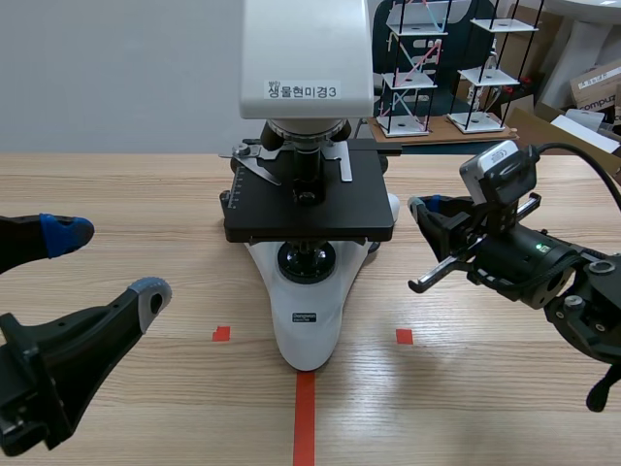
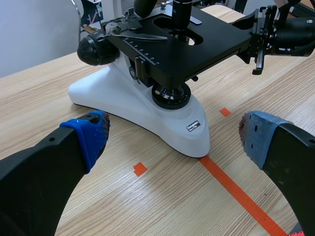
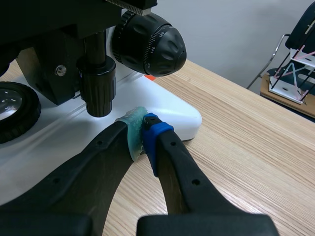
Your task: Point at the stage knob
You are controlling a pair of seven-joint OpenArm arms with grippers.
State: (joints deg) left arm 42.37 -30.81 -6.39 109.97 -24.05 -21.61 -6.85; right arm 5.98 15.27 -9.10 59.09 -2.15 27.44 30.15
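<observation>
One stage knob [image 3: 98, 81] hangs just ahead of the right gripper [image 3: 142, 130] (closed tight).

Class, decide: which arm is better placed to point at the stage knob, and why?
Right. The right gripper is shut, its tips by the stage knob; the left gripper is open, on the other side of the microscope.

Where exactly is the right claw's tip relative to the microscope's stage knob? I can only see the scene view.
Observer: In the right wrist view, the tip of the right claw sits just below and beside the small black ribbed stage knob, which hangs under the flat black stage.
Operator: Is the claw open?
Observer: No, shut; its green and blue pads meet.
Operator: Anything else close?
Observer: The large black round focus knob sits above the tip, apart from it.
</observation>
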